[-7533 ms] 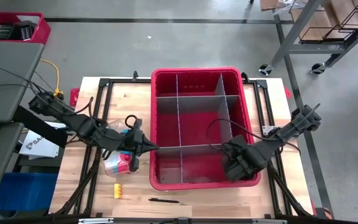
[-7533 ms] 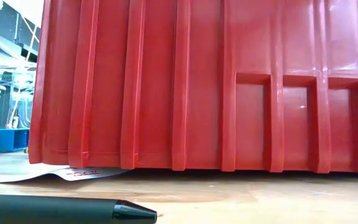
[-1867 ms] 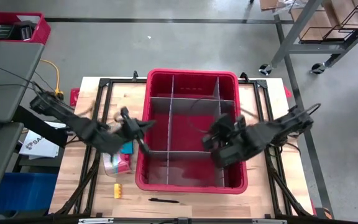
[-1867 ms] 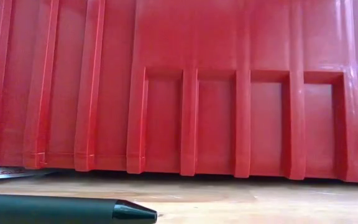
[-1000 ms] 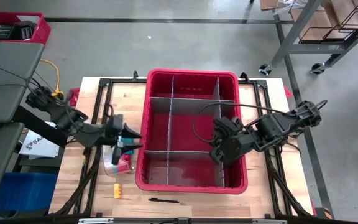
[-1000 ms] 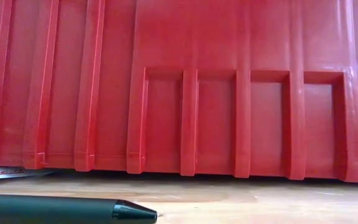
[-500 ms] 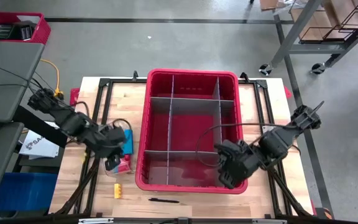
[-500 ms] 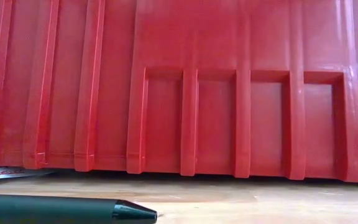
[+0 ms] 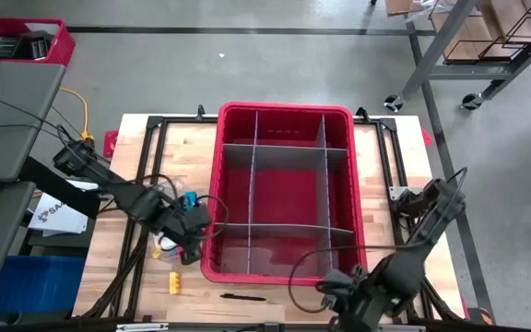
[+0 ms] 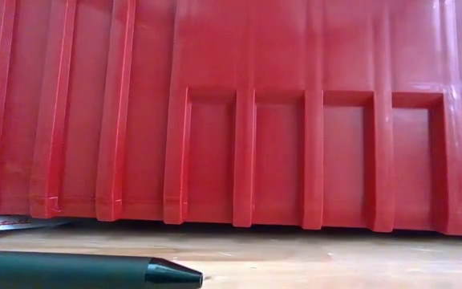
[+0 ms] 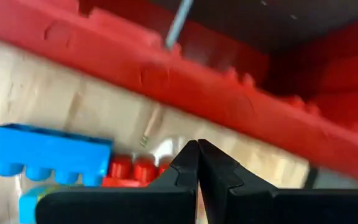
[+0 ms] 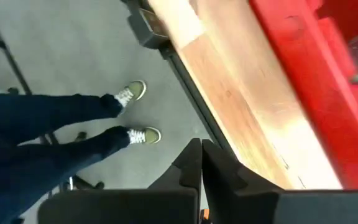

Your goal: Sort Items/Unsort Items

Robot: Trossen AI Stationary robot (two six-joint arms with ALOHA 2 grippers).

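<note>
Meanwhile, left end effector [image 11: 198, 163] pressed together over blue block [image 11: 48, 155] beside red bin [image 9: 284, 189]; right end effector [image 12: 202, 163] likewise pinched empty above the bench [image 9: 182, 148].

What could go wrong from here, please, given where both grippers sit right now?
The left gripper is shut beside the blue block, hard by the red bin; it may shove blocks or bump the wall. The right gripper, shut, hangs high over the table near its front edge.
</note>
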